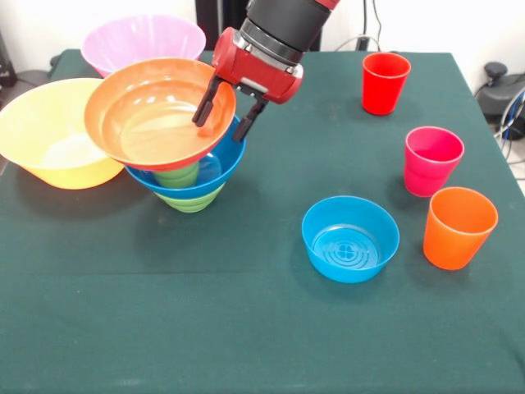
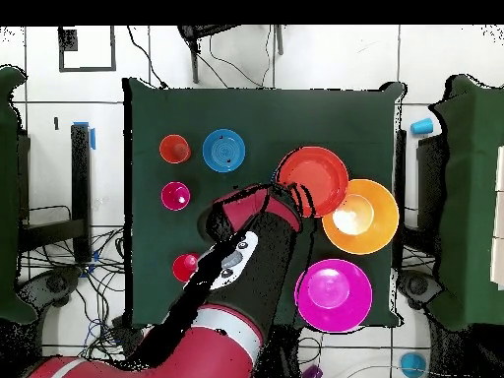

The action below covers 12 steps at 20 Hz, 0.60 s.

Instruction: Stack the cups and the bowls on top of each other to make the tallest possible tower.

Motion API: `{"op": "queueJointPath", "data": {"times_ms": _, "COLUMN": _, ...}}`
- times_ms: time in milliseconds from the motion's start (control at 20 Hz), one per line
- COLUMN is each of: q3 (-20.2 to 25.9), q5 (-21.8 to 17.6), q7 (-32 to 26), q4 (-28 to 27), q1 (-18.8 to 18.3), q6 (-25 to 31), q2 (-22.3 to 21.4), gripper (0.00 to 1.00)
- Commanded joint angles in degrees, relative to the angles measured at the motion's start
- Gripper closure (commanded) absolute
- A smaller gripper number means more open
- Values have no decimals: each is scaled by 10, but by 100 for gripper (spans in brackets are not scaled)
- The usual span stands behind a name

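Observation:
The tower stands left of centre: a small green bowl (image 1: 190, 201) at the base, the wide blue bowl (image 1: 223, 168) on it, and a light green cup (image 1: 176, 174) inside the blue bowl. The shallow orange-red bowl (image 1: 156, 115) lies tilted on top; it also shows in the overhead view (image 2: 313, 180). My gripper (image 1: 224, 121) is open and straddles that bowl's right rim, one finger inside and one outside. The red cup (image 1: 385, 82), magenta-pink cup (image 1: 431, 159), orange cup (image 1: 458, 227) and small translucent blue bowl (image 1: 350, 238) stand apart on the right.
The big yellow-orange bowl (image 1: 51, 135) sits at the left edge, touching the tower's left side. The big pink bowl (image 1: 143, 41) stands behind it at the far edge. The green cloth-covered table (image 1: 246, 328) ends close to both.

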Motion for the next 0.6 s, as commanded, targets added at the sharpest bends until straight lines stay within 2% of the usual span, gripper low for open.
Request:
{"op": "queueJointPath", "data": {"times_ms": 50, "q3": 43, "q5": 21, "q7": 76, "q4": -12, "q1": 17, "q6": 8, "q2": 29, "gripper": 0}}
{"op": "queueJointPath", "data": {"times_ms": 600, "q3": 35, "q5": 26, "q7": 75, "q4": -9, "q1": 29, "q6": 28, "q2": 22, "gripper": 0}}
